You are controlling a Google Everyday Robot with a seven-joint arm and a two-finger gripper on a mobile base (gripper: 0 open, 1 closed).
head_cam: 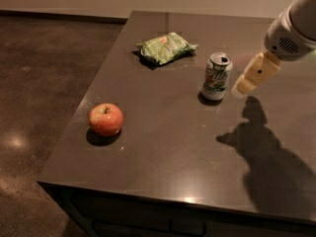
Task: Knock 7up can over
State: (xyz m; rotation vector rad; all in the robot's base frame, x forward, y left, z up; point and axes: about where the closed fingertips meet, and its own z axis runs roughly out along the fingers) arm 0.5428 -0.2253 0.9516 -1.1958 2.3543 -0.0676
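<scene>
One empty pincer [241, 88] hovers just beside the upright 7up can [216, 78]; its spread is unclear.

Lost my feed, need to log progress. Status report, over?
Gripper over the table, close beside the 7up can, on its image-right. Can upright, not yet knocked. Nothing between them; snack bag and apple sit well away.

No words or numbers can be read anywhere. The 7up can [216, 76], upright on the table [163, 147], carries a white and green label with a red spot, but its lettering is too small to make out. The green snack bag [165, 47] shows no legible print. My gripper [243, 88] hangs just beside the can.
</scene>
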